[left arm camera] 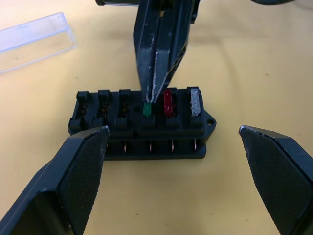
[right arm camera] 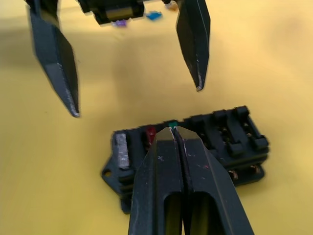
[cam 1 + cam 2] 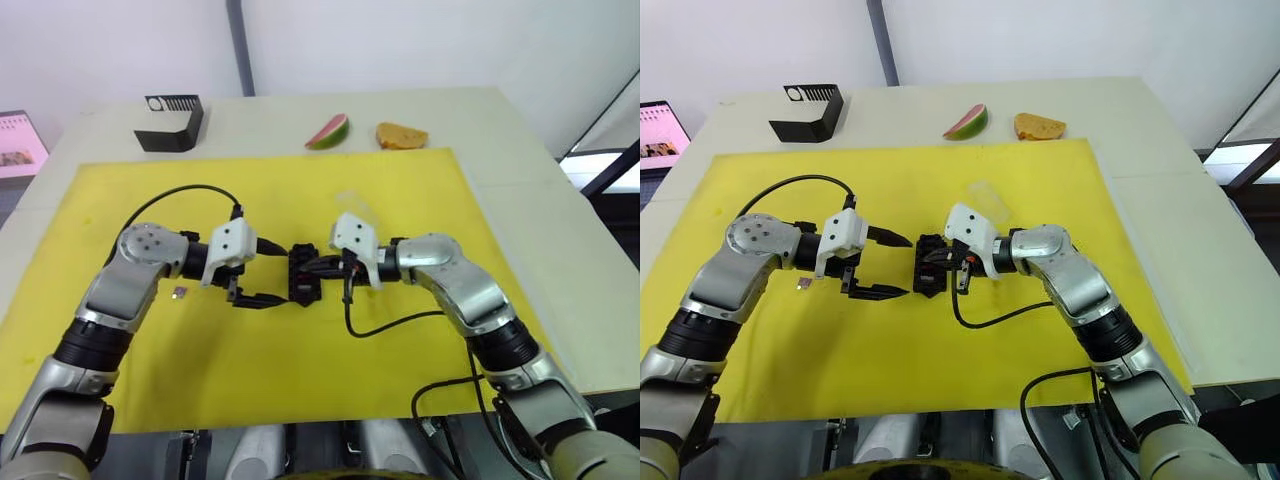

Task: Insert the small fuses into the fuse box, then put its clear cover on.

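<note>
Fingers of my right hand (image 2: 177, 131) press a tiny green fuse (image 1: 146, 108) into the black slotted fuse box (image 1: 142, 122); my left hand (image 3: 898, 266) gapes beside it.

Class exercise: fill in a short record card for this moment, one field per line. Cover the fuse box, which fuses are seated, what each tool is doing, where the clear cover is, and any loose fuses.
Fuse box: on the yellow mat, between the two tools
Seated fuses: grey fuse, red fuse
Green fuse: in its slot, pressed by the right tool
Empty slots: three in that row
Left tool: open, beside the box, holding nothing
Clear cover: lying on the mat, off the box
Loose fuses: a few small fuses by the left arm
</note>
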